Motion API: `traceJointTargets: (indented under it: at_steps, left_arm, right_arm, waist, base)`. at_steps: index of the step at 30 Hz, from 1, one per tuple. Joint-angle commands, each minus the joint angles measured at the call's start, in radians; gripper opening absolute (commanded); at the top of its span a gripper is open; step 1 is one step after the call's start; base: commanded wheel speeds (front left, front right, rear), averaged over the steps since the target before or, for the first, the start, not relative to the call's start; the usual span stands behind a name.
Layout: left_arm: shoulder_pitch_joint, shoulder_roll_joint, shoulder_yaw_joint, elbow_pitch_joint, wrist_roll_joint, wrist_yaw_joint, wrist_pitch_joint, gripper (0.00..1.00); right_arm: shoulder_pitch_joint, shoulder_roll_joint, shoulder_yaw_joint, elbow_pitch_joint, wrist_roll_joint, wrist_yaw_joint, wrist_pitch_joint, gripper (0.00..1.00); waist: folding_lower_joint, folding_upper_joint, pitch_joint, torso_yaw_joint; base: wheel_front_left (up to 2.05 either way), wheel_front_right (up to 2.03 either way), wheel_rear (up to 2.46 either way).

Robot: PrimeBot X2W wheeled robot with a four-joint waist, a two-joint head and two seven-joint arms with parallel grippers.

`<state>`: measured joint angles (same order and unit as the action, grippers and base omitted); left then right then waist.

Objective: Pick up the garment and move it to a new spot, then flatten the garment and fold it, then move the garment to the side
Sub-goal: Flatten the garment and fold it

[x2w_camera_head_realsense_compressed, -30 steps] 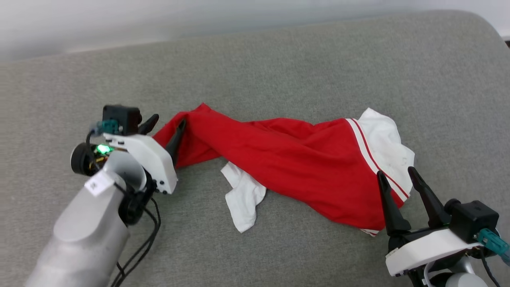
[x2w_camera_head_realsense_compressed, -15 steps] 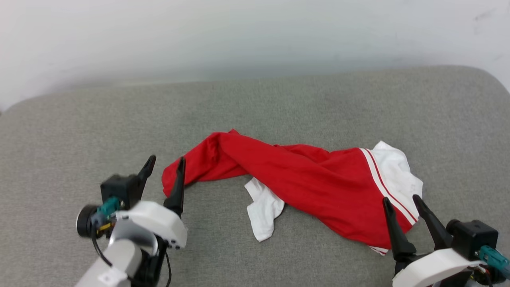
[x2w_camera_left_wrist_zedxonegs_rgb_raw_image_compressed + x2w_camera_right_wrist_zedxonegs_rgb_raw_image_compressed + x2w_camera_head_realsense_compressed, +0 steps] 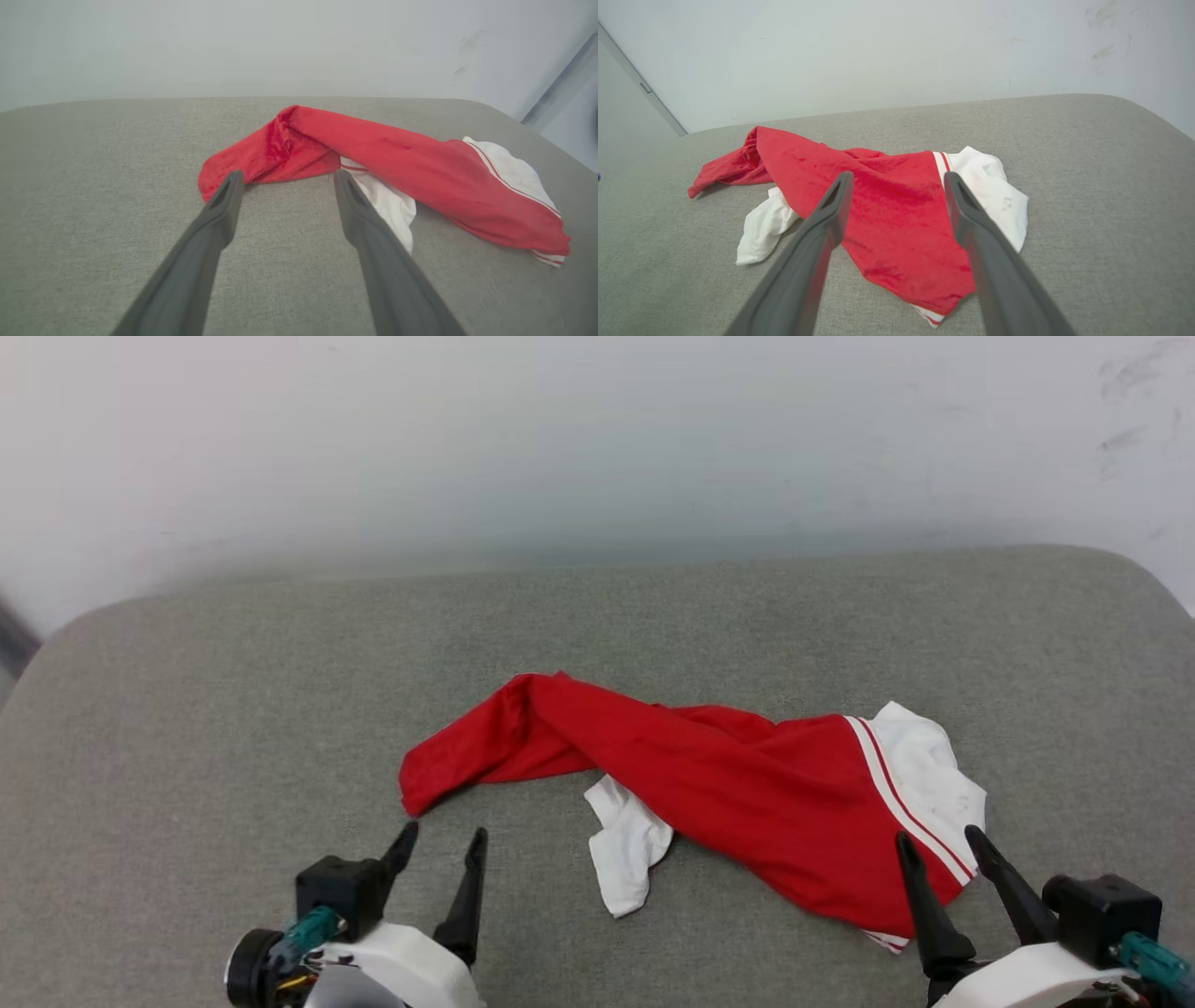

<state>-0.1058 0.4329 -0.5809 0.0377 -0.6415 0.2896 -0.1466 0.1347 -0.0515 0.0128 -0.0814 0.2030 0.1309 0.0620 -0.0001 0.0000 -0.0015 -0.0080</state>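
Both sets of fingers were spread wide with nothing in them. The left gripper (image 3: 445, 831) sat just short of the garment's (image 3: 709, 775) left red tip, on the robot's side of it and not touching. In the left wrist view that tip lined up right off the end of one finger (image 3: 205, 242). The right gripper (image 3: 936, 835) was at the garment's opposite end, its fingers pointing at the near corner by the striped trim (image 3: 882, 784). From the head view they overlapped the cloth, but I couldn't tell whether they actually touched it.

The garment itself lay on the grey padded surface (image 3: 187, 728), roughly mid-way across it, twisted into a long rope shape. One white sleeve (image 3: 630, 845) poked out from under its middle on the near side, and the other white sleeve (image 3: 924, 775) was bunched at its right end. No lettering or number showed, so the printed side was hidden or rolled in.

My read: this was the flatten step, barely begun, with nothing spread and nothing folded. Next each gripper probably needs to pinch an end, left on the red tip and right on the trim corner, then pull apart to untwist it. The tricky bit is catching a single layer rather than the whole roll.
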Motion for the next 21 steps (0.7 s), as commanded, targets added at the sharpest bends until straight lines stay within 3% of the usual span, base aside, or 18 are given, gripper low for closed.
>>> traceJointTargets:
  at_steps: [1,13,21]
  left_arm:
    - [-0.006,0.003,-0.007,-0.002,0.001,-0.007,0.010,1.00]
    - [-0.269,-0.043,-0.195,0.113,0.009,-0.199,0.324,1.00]
    - [-0.347,-0.045,-0.281,0.226,-0.005,-0.275,0.514,1.00]
  right_arm:
    - [0.013,0.002,0.002,-0.006,0.001,0.000,0.000,1.00]
    - [-0.054,0.002,0.022,-0.015,0.006,0.000,-0.022,1.00]
    - [-0.085,0.002,0.033,0.021,0.026,0.000,-0.060,1.00]
  waist:
    - [0.0001,0.0000,0.003,-0.004]
    - [0.0001,0.0000,0.137,-0.081]
    - [0.0001,0.0000,0.194,-0.128]
  base:
    - [0.00,0.00,0.00]
    - [0.00,0.00,0.00]
    - [0.00,0.00,0.00]
